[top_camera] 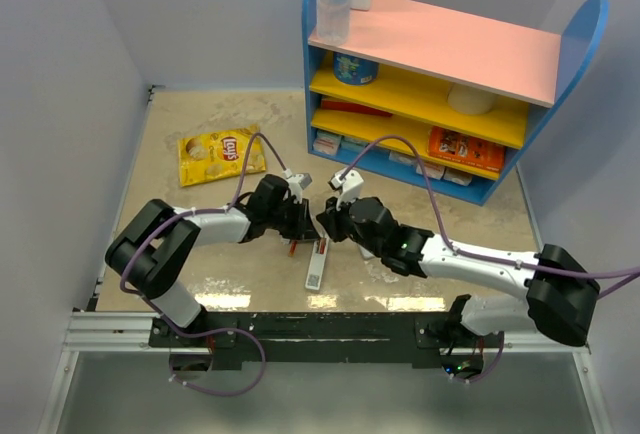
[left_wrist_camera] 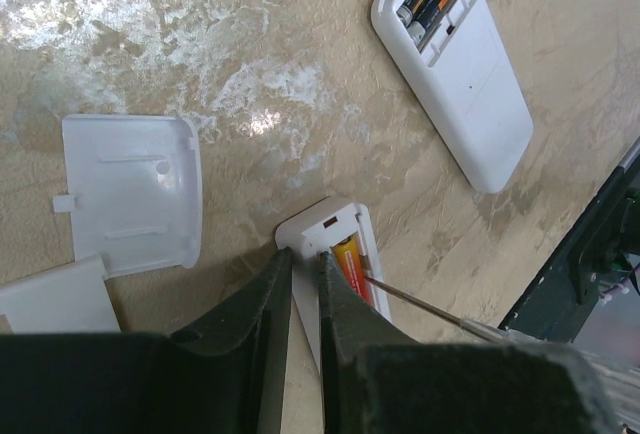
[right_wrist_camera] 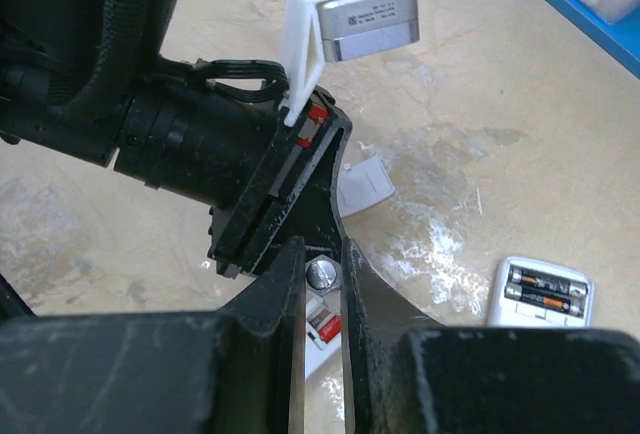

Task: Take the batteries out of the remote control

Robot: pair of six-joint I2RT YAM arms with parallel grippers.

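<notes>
The remote control (top_camera: 316,266) lies back-up on the table, its battery slot open. In the left wrist view my left gripper (left_wrist_camera: 305,266) is shut on the remote's (left_wrist_camera: 325,222) side wall at the slot end. A red-orange battery (left_wrist_camera: 352,268) sits in the slot; a second one lies on the table beside the remote. My right gripper (right_wrist_camera: 322,256) is shut on the handle end of a thin metal-tipped stick (left_wrist_camera: 430,311), whose tip rests against the battery. The battery also shows red between the right fingers (right_wrist_camera: 326,326). Both grippers meet above the remote (top_camera: 314,222).
A wider white device (left_wrist_camera: 455,74) with dark batteries lies nearby, also in the right wrist view (right_wrist_camera: 540,292). A flat white cover (left_wrist_camera: 130,194) and another white piece (left_wrist_camera: 55,299) lie left. A chips bag (top_camera: 220,154) and a blue shelf (top_camera: 440,74) stand behind.
</notes>
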